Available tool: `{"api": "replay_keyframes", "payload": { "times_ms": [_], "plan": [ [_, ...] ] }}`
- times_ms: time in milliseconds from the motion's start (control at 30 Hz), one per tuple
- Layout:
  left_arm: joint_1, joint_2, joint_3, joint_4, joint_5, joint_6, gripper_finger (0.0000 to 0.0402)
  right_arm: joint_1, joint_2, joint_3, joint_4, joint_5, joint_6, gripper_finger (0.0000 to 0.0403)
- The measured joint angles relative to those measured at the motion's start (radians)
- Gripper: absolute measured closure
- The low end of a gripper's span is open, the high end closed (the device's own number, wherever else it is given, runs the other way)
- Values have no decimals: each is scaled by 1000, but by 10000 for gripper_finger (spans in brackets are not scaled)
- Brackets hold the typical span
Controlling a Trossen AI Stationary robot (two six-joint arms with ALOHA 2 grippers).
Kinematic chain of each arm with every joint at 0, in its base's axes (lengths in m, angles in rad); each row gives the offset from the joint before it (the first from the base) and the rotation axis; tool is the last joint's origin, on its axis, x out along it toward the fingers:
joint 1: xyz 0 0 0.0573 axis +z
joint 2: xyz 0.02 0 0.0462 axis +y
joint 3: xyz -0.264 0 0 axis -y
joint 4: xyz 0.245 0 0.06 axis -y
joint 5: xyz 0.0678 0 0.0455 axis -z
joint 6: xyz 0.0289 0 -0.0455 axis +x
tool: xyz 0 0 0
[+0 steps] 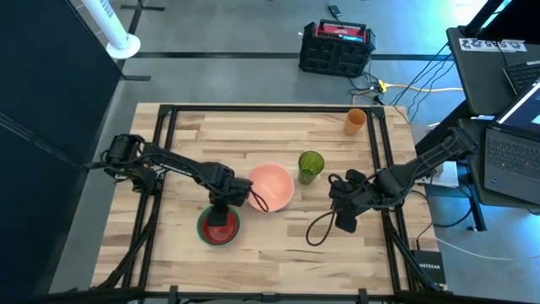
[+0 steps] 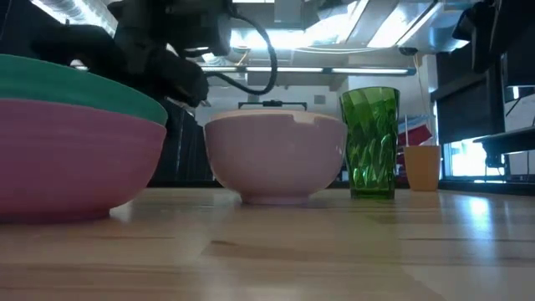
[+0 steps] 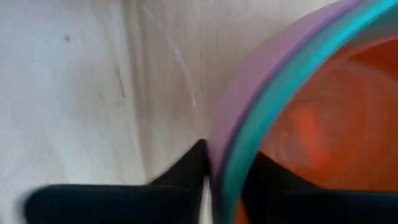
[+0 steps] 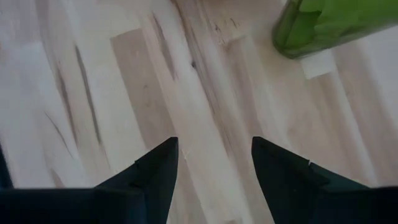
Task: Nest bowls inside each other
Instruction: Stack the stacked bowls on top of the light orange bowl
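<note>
A magenta bowl (image 1: 202, 235) stands on the table at the near left. A teal bowl (image 2: 84, 88) sits inside it, and a small red bowl (image 1: 220, 230) sits inside that. My left gripper (image 1: 223, 205) is at the far rim of this stack, its fingers astride the rim. The pale salmon bowl (image 1: 272, 186) stands upright on its foot just to the right. The tall green cup (image 1: 310, 166) and the orange cup (image 1: 355, 121) stand farther right and back. My right gripper (image 4: 214, 146) hovers open over bare wood, near the table's right side (image 1: 344, 221). My left gripper has the far side of the stack's rim between its fingers. One finger (image 3: 183, 174) is outside against the magenta rim (image 3: 217, 143). The other finger (image 3: 273, 183) is inside, by the teal rim (image 3: 239, 149). The fingers come steeply from above, and the stack stands on the table.
Black frame rails (image 1: 169, 127) run around the tabletop. A dark cable loop (image 1: 319, 230) hangs beside my right gripper. Bare wood lies along the near edge (image 1: 287, 262) and at the far left (image 1: 228, 127).
</note>
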Motion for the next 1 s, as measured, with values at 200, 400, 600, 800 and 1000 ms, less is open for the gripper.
{"api": "replay_keyframes", "payload": {
  "times_ms": [200,400,600,800,1000],
  "plan": [
    [-1,-16,94,-105,-16,17,335,32,-17,0,-45,52,28,210],
    [-1,-32,193,-213,-30,34,370,118,-25,-1,-109,109,142,210],
    [93,-23,412,-272,-30,32,370,253,-25,-73,-77,146,366,210],
    [235,65,490,-183,-79,36,370,331,-23,-157,15,146,520,210],
    [266,184,526,-139,-61,56,370,379,-19,-204,81,144,613,210]
  ]
}}
